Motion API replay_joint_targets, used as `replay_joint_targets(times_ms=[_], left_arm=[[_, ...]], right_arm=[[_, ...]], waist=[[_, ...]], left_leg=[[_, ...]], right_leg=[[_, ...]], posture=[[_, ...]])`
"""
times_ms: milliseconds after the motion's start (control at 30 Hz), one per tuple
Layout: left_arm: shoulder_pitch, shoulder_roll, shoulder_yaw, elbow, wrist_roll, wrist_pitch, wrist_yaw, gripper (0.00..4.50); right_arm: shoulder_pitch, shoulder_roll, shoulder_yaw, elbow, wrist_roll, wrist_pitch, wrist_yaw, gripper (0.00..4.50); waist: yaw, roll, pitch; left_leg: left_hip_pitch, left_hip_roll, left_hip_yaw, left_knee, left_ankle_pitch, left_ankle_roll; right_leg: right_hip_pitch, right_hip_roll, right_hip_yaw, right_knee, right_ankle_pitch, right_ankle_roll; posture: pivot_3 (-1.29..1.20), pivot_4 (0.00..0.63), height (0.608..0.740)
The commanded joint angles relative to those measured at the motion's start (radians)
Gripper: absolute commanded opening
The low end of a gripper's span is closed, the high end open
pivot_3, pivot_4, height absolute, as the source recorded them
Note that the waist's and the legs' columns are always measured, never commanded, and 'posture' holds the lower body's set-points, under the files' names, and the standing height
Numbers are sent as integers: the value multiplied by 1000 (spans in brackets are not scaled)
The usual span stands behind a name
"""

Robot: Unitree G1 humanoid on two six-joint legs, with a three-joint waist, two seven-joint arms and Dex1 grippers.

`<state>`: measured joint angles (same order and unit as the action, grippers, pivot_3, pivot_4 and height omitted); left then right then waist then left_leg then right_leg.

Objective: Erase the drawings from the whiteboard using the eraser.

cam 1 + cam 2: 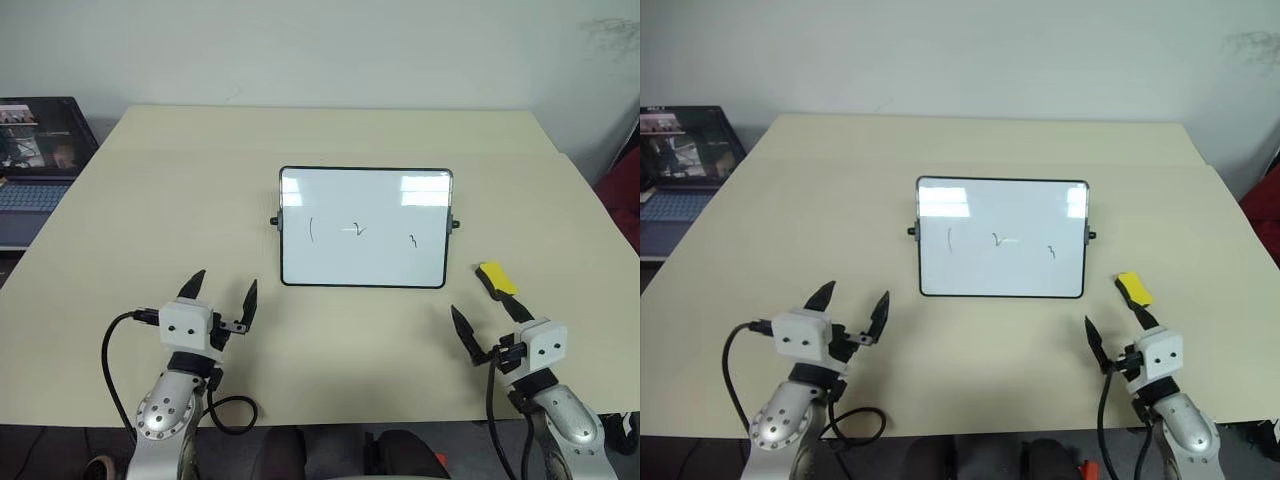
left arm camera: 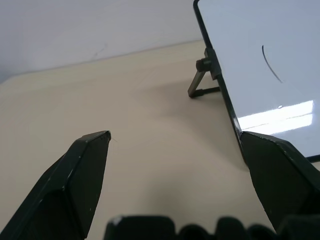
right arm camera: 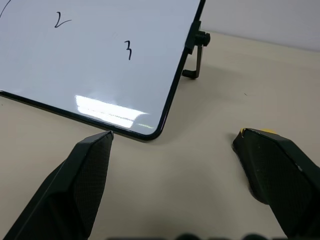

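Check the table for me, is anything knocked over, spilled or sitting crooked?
Nothing stands out. The whiteboard stands propped on its stand, square to the table, its three drawings intact. The eraser lies flat beside the board's right edge, slightly angled.

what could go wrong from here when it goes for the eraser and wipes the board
The eraser is small and lies close ahead of the open right tool, so a slightly off approach could push it away. The whiteboard stands tilted on small side props, so wiping pressure on the drawings might slide or tip it.
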<state>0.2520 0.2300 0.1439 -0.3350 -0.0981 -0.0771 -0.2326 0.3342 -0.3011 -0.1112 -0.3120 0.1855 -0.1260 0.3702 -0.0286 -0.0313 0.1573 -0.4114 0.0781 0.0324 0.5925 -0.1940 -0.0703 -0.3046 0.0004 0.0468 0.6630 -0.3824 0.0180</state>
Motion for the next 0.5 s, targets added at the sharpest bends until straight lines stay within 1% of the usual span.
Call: replay_joint_targets(times_ms=[33,100,200,300,467,500], left_arm=[[-29,3,-9,2,-4,-21,-11,4500],[-49,9,-5,55,9,-40,-11,4500],[-72,3,3,83,3,-46,-7,4500],[-63,26,1,110,-19,-75,-60,4500],[-46,80,71,164,-69,-124,-120,4500],[-39,104,100,145,-95,-112,-136,4500]], right_arm=[[-14,1,4,-52,5,22,-5,4481],[-16,10,10,-35,-11,13,-11,4481],[-14,19,16,-73,-26,15,-27,4481],[-9,17,45,-121,-50,32,-28,4481],[-44,34,75,-157,-57,82,-49,4481],[-68,38,67,-159,-55,87,-59,4481]], waist=[[0,0,0],[0,0,0],[1,0,0],[0,0,0],[-1,0,0],[-2,0,0]], left_leg=[[0,0,0,0,0,0],[0,-1,0,0,0,0],[0,-2,0,0,0,0],[0,-1,0,0,0,0],[0,-1,0,0,0,0],[0,0,0,0,0,0]], right_leg=[[0,0,0,0,0,0],[0,0,0,0,0,0],[0,1,0,0,0,0],[-1,1,0,0,0,0],[-1,1,0,1,0,0],[-1,1,0,1,0,0]], posture=[[0,150,740],[0,150,740],[0,150,740],[0,150,740],[0,150,740],[0,150,740]])
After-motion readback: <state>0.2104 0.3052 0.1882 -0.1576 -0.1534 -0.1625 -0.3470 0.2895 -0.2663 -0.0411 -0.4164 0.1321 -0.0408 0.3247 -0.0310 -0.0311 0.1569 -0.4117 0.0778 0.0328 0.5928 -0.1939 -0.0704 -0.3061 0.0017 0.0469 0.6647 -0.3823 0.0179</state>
